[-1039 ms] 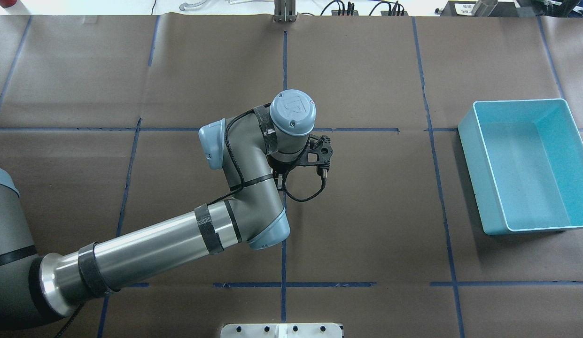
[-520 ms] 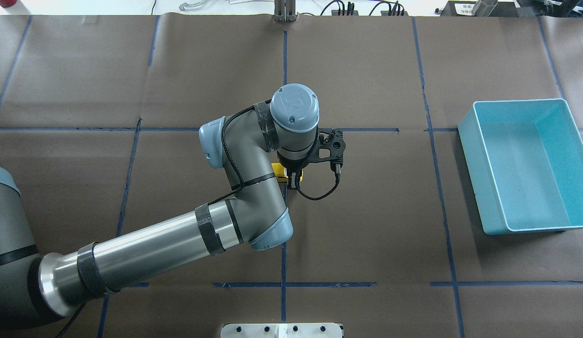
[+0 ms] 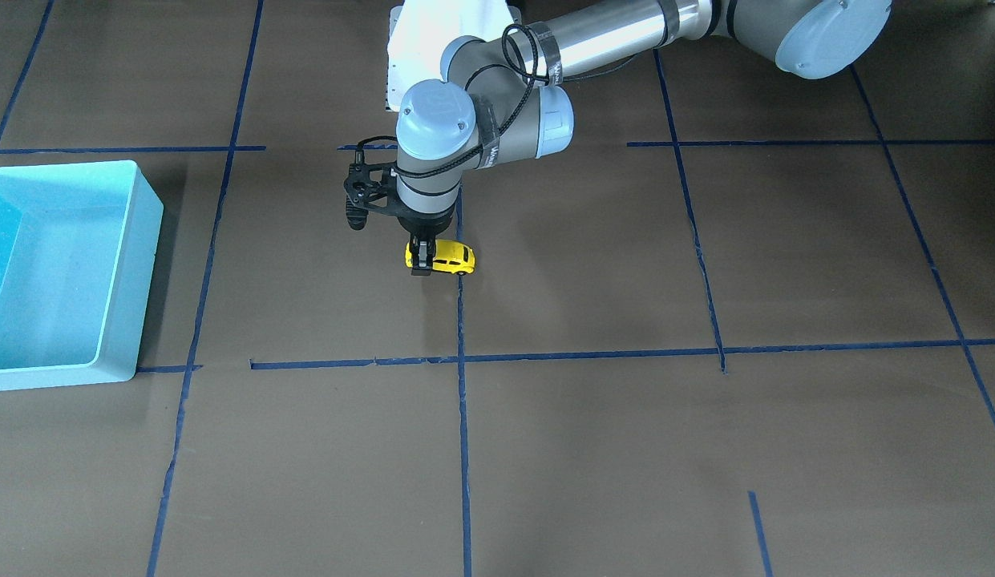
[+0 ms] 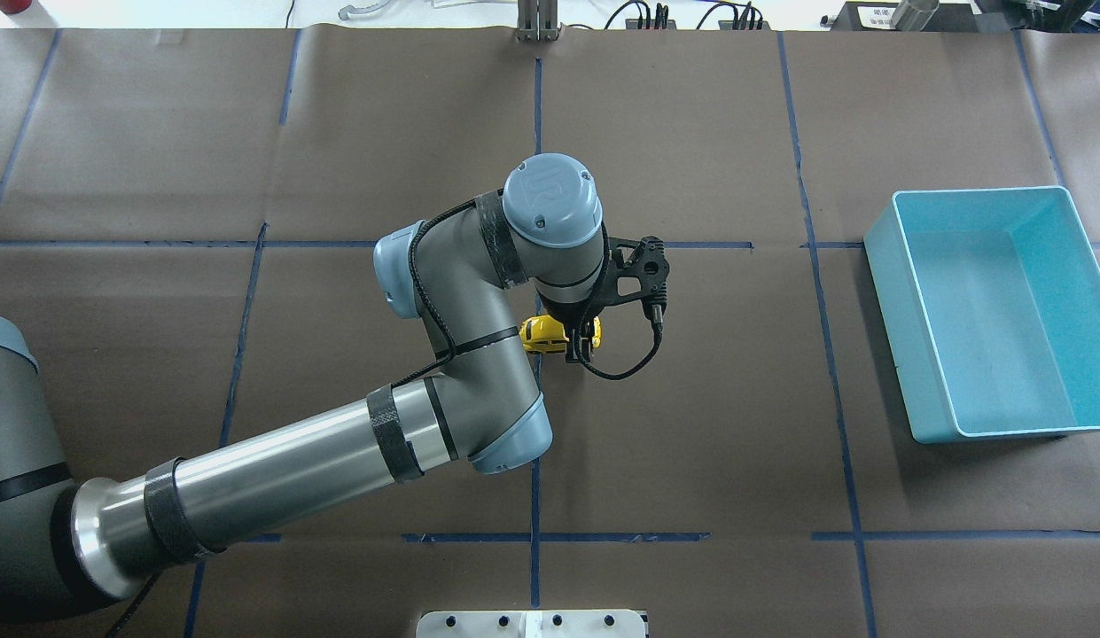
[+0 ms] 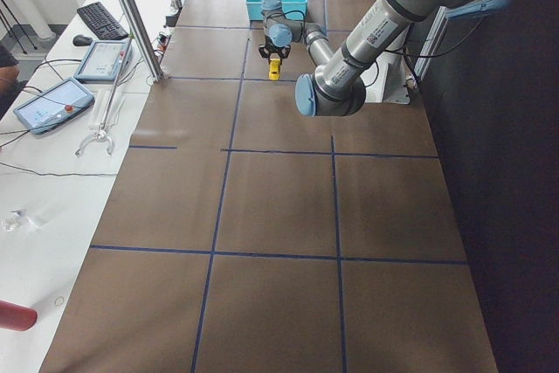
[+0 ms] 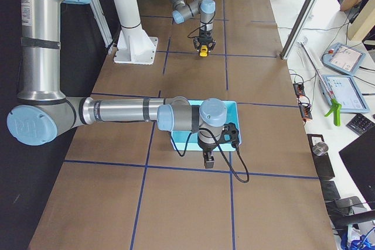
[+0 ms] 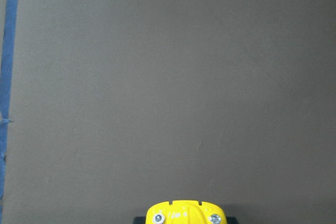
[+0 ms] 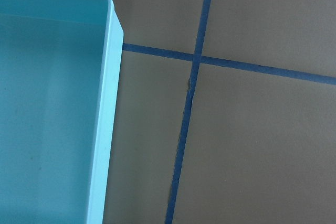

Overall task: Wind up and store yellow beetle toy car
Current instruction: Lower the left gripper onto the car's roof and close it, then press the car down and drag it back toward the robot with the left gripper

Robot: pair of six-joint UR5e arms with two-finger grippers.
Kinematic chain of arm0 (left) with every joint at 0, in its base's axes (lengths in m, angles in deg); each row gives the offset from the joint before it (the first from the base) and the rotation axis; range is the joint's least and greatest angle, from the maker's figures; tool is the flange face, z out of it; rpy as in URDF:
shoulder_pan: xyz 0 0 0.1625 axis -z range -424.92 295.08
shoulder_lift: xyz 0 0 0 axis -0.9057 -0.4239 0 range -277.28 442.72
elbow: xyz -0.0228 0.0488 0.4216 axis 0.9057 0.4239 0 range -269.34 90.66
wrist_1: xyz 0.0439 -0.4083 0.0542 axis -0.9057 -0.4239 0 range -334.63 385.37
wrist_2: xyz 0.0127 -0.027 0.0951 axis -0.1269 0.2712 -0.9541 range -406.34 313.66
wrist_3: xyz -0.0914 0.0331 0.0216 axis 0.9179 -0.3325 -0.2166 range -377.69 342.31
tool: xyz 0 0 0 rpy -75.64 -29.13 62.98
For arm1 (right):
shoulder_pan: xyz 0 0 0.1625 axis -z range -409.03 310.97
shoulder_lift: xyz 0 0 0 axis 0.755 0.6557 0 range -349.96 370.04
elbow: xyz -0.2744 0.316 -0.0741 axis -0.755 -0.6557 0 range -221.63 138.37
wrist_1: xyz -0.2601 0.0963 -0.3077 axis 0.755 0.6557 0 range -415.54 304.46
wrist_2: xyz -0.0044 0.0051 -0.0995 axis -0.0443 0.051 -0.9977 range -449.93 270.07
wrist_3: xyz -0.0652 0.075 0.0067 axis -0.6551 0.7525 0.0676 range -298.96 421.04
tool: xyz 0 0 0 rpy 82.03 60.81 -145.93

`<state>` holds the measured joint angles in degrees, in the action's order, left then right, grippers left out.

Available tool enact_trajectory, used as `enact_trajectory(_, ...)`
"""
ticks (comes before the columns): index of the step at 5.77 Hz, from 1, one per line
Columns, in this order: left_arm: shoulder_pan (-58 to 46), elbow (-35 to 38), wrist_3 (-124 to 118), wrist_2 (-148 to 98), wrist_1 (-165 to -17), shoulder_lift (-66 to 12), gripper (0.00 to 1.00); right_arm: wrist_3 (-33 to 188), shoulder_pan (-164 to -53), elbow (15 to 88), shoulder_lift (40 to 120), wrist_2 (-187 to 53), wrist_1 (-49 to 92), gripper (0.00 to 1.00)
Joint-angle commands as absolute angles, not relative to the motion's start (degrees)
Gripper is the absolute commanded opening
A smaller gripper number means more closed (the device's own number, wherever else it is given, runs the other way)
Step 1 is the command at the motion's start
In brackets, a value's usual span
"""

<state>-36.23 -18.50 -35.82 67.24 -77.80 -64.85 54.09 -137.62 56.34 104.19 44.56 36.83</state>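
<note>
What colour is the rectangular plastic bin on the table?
The rectangular plastic bin is light blue; overhead exterior view.

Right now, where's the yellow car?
Front-facing view: the yellow beetle toy car is mid-table in the left claw, at the central blue tape line, far from the bin.

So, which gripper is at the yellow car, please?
The left gripper: it grips the yellow beetle toy car; the right gripper hangs by the light blue bin.

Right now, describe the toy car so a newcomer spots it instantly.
On the brown table crossed by blue tape, find the left gripper pointing down near the middle. The car is clamped in it: tiny, rounded, bright yellow, the only yellow thing there, well apart from the big blue bin.
</note>
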Motion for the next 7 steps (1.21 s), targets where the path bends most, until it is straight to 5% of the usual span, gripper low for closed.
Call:
enact_trajectory(1,-36.3,-19.1,-35.9,67.7,-81.4,-64.2,0.0,54.1,-137.6,56.3,104.2,44.5,36.8,1.0)
enact_trajectory(7,-36.2,-19.6,-36.0,67.2,-86.3,-62.3,0.0,54.1,-137.5,56.2,104.2,44.5,36.8,1.0)
